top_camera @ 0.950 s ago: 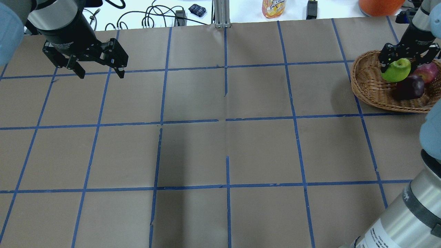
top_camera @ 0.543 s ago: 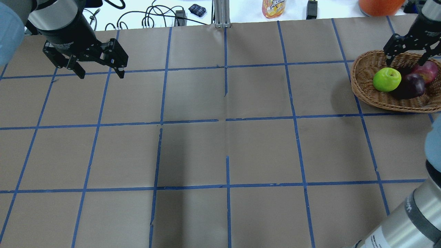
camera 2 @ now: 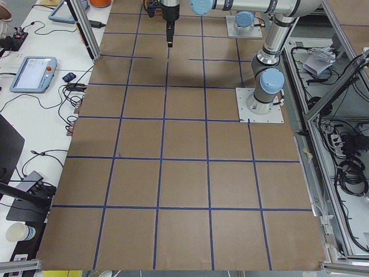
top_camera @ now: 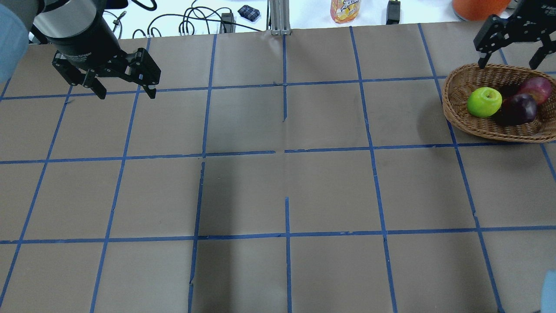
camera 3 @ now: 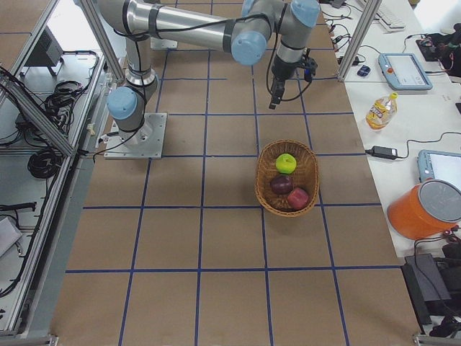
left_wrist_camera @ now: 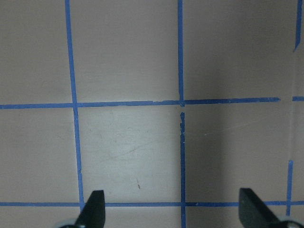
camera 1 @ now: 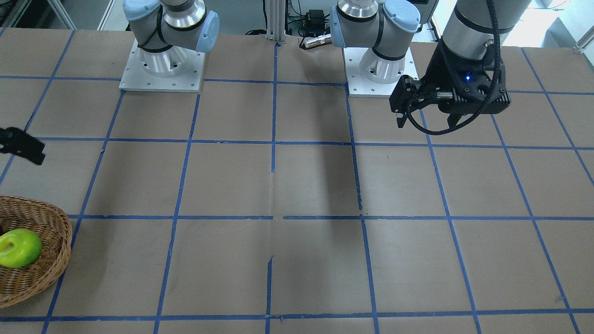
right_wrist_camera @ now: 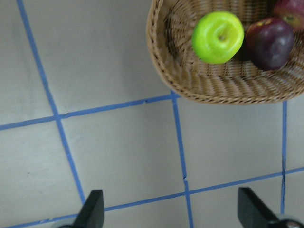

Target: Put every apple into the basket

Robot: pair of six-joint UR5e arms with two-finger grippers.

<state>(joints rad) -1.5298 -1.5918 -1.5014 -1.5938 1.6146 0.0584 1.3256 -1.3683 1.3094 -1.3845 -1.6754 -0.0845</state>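
Note:
The woven wicker basket stands at the table's right end and holds all three apples. The bright green apple lies at its left, the dark maroon apple beside it, and the streaky red apple behind that. My right gripper is open and empty, raised by the basket's near rim. Its wrist view shows the green apple and the basket beyond the open fingers. My left gripper is open and empty above the table, left of its middle.
Blue tape lines divide the brown table cover into squares. A bottle, cables and an orange container lie beyond the far edge. Both arm bases stand on the robot's side.
My right gripper let go of the green apple, which now rests in the basket's left part. The gripper rose and moved back toward the robot's side. The left arm has not moved.

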